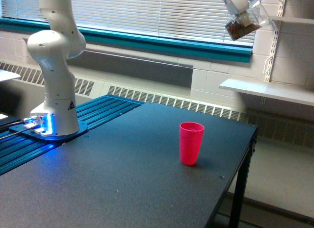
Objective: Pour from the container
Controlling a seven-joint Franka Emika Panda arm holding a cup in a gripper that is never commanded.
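Observation:
High at the exterior view's upper right, my gripper (241,8) is shut on the container (248,22), a small clear cup. It is tilted, and dark brown material lies in its lower left part. The fingers are mostly cut off by the top edge of the view. A pink cup (191,142) stands upright on the black table (122,179), well below the container and to its left. The pink cup's inside is partly visible from here.
The arm's white base (54,90) stands on a blue-lit mount at the table's left. A window with blinds and a teal sill runs behind. A white shelf (267,89) projects from the wall at the right. The table's right edge lies just beyond the pink cup.

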